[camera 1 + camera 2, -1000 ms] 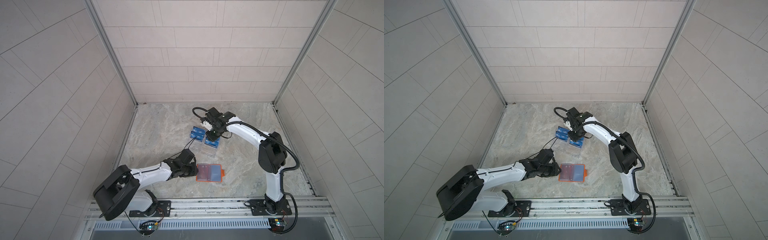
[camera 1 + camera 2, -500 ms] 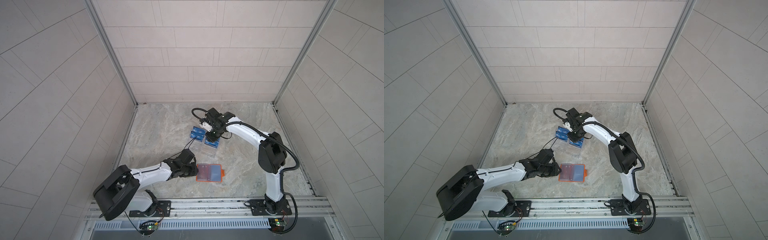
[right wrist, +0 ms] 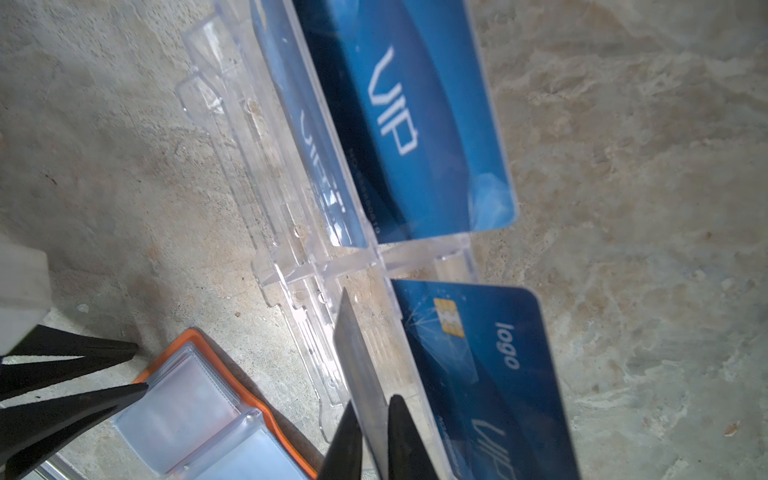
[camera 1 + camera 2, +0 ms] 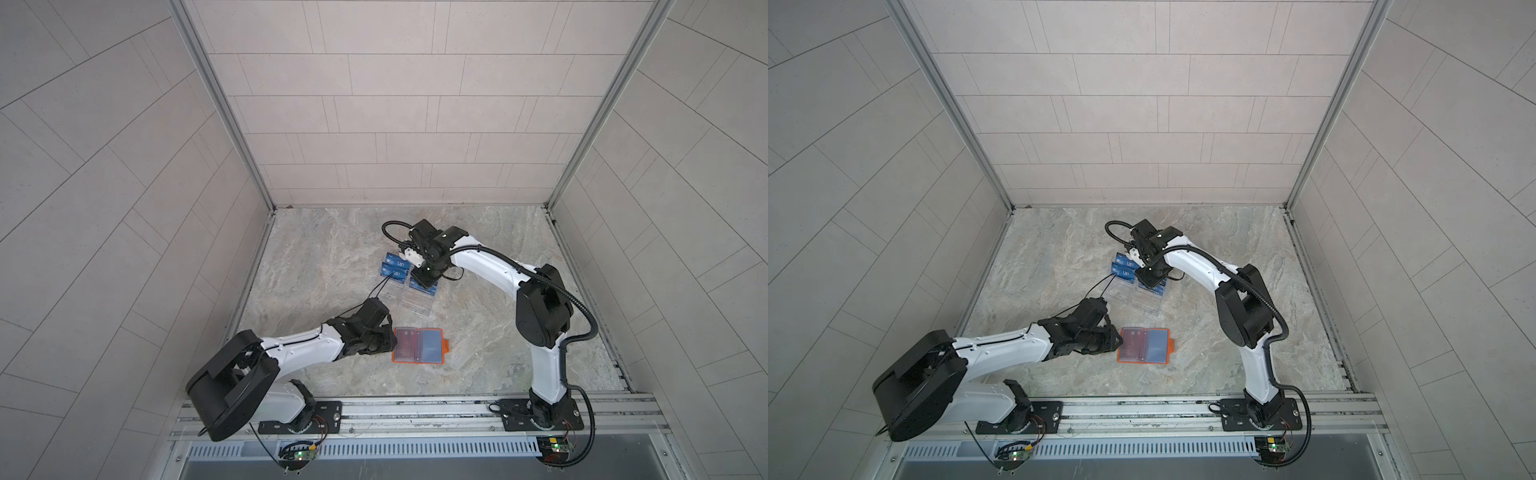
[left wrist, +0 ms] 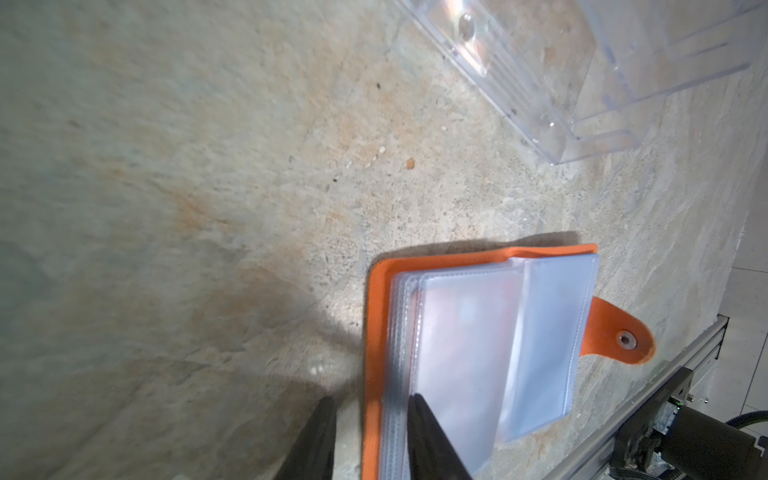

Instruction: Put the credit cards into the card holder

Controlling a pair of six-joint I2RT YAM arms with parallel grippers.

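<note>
The orange card holder (image 4: 419, 345) (image 4: 1144, 345) lies open and flat on the stone table, with red showing through its left sleeve and blue through its right. My left gripper (image 5: 372, 399) is open at its left edge. One finger (image 5: 419, 419) rests on the clear sleeves and one sits on the table beside the orange cover. My right gripper (image 3: 374, 401) (image 4: 424, 276) is shut on a credit card (image 3: 353, 353), seen edge-on, standing in the clear rack (image 3: 291, 249). More blue credit cards (image 3: 424, 137) (image 3: 490, 374) (image 4: 395, 266) stand in the rack slots.
Two clear acrylic racks (image 4: 409, 299) (image 5: 540, 75) stand side by side just behind the card holder. A thin black cable (image 4: 376, 291) from the left arm runs past them. A metal rail (image 4: 415, 411) edges the table's front, and tiled walls close in the other three sides.
My right gripper's jaws have closed in onto the card in the rack. My right hand has shifted slightly toward the front; neither my left arm nor the card holder has visibly shifted.
</note>
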